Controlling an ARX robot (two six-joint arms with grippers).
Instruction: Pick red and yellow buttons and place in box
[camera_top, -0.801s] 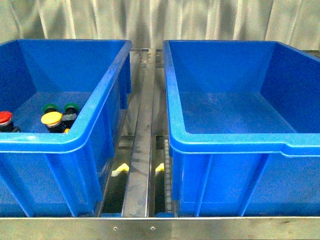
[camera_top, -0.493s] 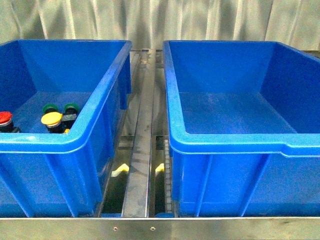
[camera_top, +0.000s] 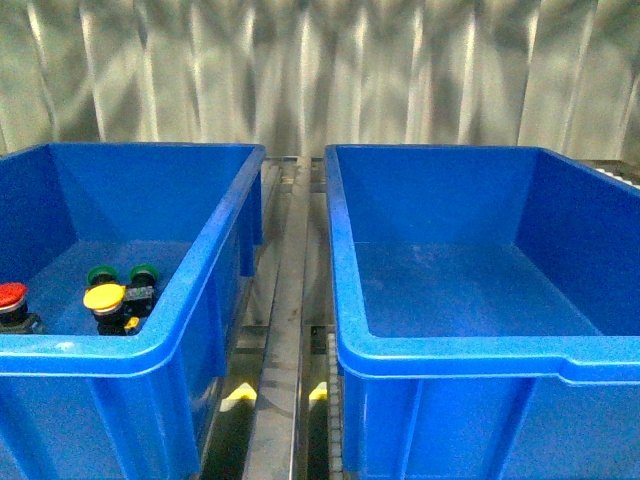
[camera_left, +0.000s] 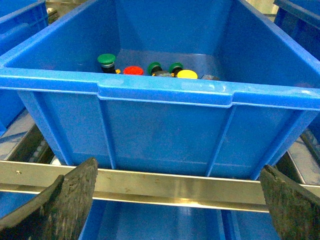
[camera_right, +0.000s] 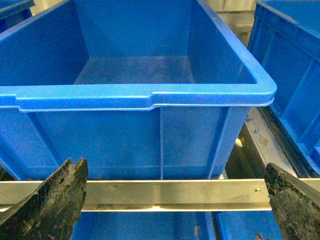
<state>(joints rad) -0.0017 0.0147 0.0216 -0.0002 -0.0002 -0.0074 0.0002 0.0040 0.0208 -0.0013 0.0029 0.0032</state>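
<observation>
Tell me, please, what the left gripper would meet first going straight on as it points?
Probably the ribbed outer wall of the bright-blue plastic bin; the steel rail before it could catch first; depth is unclear.

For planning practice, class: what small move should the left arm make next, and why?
Probably raise the open left tool over the near rim of the left bin toward the yellow button: the tool is low, outside the wall; the button lies inside.

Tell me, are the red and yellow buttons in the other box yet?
Not yet. Nothing looks done: the right box shows no buttons inside. The red button and yellow button lie in the left box beside green buttons. The left hand and right hand are open, holding nothing, so both picks and drops remain.
</observation>
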